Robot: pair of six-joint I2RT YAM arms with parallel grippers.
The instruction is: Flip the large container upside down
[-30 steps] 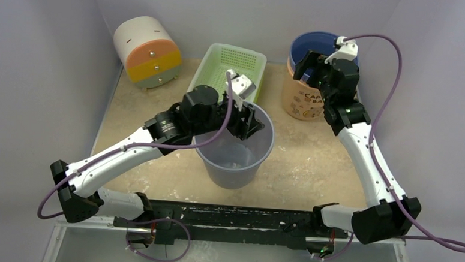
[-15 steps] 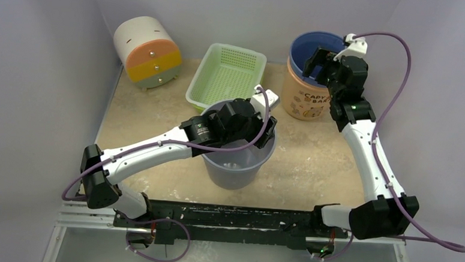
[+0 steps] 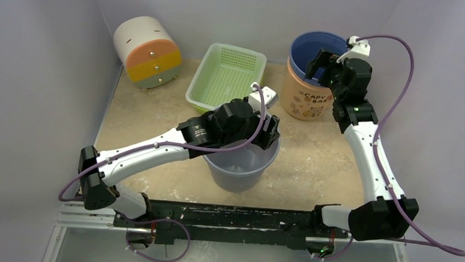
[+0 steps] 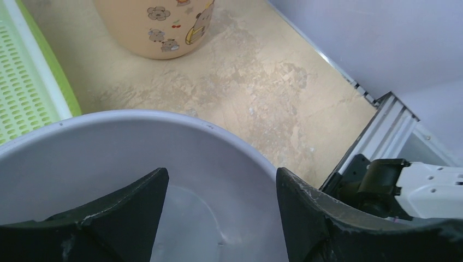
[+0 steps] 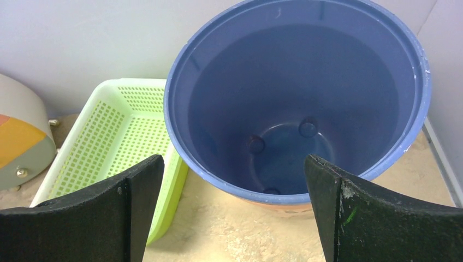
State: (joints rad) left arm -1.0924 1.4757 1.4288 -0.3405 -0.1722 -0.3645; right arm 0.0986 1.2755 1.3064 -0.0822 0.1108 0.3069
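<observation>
Fingers (image 4: pixel 123 218) of the left gripper (image 4: pixel 219 185) stand spread over the grey bucket (image 4: pixel 207 153), seemingly to take its rim; right gripper (image 5: pixel 233 164) hangs spread above the blue pot (image 5: pixel 295 82).

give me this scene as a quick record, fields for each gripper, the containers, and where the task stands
left gripper: open, over the mouth of the grey plastic bucket, holding nothing
right gripper: open, above the orange cartoon-printed container with blue inside, holding nothing
bucket: upright, mid-table, mouth up
orange container: upright, back right
other items: green mesh basket and round white drawer unit, both at the back
task status: no container turned over yet
</observation>
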